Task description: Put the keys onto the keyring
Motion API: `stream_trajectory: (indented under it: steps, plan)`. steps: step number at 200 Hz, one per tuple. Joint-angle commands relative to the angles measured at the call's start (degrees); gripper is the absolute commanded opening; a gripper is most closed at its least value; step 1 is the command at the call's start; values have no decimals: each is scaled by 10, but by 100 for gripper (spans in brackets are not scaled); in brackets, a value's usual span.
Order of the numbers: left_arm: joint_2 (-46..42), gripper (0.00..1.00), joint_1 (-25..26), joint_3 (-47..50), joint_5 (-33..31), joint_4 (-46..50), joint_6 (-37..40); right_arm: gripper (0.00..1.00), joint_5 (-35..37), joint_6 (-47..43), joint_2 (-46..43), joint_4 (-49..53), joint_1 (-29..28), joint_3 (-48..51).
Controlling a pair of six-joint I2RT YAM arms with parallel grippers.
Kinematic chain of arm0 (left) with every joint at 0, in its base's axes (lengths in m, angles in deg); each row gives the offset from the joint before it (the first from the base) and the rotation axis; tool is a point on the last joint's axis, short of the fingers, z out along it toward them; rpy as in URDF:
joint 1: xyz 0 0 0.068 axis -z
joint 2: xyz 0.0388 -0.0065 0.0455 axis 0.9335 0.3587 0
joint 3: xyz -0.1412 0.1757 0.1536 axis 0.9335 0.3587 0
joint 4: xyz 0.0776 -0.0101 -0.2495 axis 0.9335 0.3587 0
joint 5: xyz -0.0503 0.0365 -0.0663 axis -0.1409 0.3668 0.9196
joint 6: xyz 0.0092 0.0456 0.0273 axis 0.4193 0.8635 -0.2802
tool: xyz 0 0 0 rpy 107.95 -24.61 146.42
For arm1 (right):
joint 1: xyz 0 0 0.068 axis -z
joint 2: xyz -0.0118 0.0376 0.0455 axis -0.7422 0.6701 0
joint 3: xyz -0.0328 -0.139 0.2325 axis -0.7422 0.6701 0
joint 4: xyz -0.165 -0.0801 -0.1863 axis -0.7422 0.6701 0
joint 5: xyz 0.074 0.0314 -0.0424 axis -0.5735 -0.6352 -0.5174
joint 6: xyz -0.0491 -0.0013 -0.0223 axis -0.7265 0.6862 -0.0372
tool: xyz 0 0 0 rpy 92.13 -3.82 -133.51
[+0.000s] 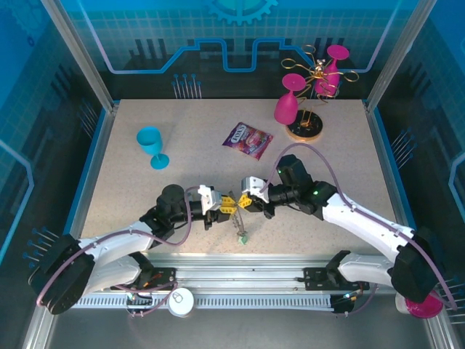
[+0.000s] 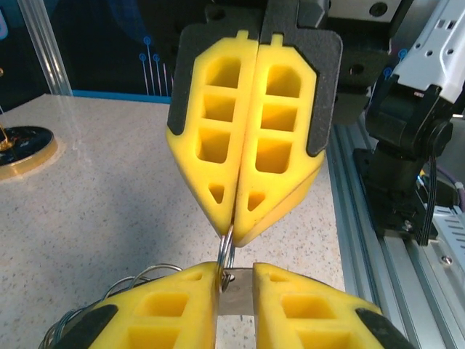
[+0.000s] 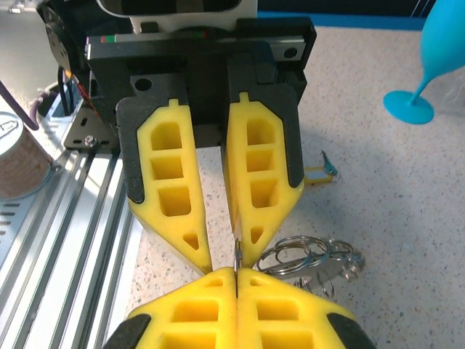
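A white-lidded cup [image 1: 180, 302] sits on the metal rails in front of the bench [image 1: 131, 196]. From the near corners, both arms reach low and inward with bent elbows. Their yellow-padded tools meet tip to tip over the front middle of the bench.

The left tool [image 1: 227, 206] has its jaws slightly parted. In the left wrist view, a flat grey bit of metal sits in the gap; whether the jaws press it is unclear. The right tool [image 1: 244, 201] is clenched, its pads flush together. It pinches one thin wire loop of the keyring [image 3: 309, 254], a cluster of silver wire loops. The rest of the cluster hangs below the tools.

A small yellow and teal key [image 3: 320, 171] lies on the bench just beyond the left tool. In the top view, a thin green-ended piece [image 1: 243, 236] hangs from the tools.

Further back and well apart from the tools, a blue goblet [image 1: 151, 144] stands upright on the left. A purple snack packet [image 1: 247, 139] lies flat near the middle. At the far right, a gold wire stand on a round wooden base [image 1: 304, 129] sits among two pink goblets [image 1: 285, 109]. Nothing lies between the tools and the keyring.
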Motion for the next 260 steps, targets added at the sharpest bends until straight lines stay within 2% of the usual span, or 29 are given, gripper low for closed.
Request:
stream_trajectory:
  steps: [1, 75, 112, 137, 152, 160, 166, 182, 201, 218, 260]
  plan:
    - [-11, 19, 4, -18, -2, 58, 34, 0, 26, -30, 13, 70, -13, -37]
    - [-3, 14, 4, -29, 8, 68, 47, 0, 41, -80, 64, 156, -52, -119]
    - [-12, 11, 3, -33, 12, 78, 54, 0, 72, -105, 96, 210, -70, -156]
    - [-23, 2, 4, -37, 14, 102, 70, 0, 75, -107, 107, 226, -75, -174]
    - [-31, 0, 4, -37, 12, 112, 80, 0, 62, -82, 93, 190, -65, -163]
    - [-35, 0, 4, -36, 10, 113, 82, 16, 56, -57, 74, 151, -55, -146]
    - [-38, 0, 4, -34, 9, 113, 83, 23, 53, -35, 56, 117, -46, -127]
    - [-47, 0, 4, -30, 5, 104, 82, 35, 50, 15, 2, 16, -19, -65]
    - [-59, 0, 5, -24, -3, 91, 82, 41, 85, 86, -54, -109, 2, 21]
    - [-69, 0, 5, -20, -11, 86, 85, 39, 110, 132, -81, -177, 5, 76]
    - [-86, 0, 7, -7, -38, 75, 116, 32, 114, 231, -78, -245, 4, 135]
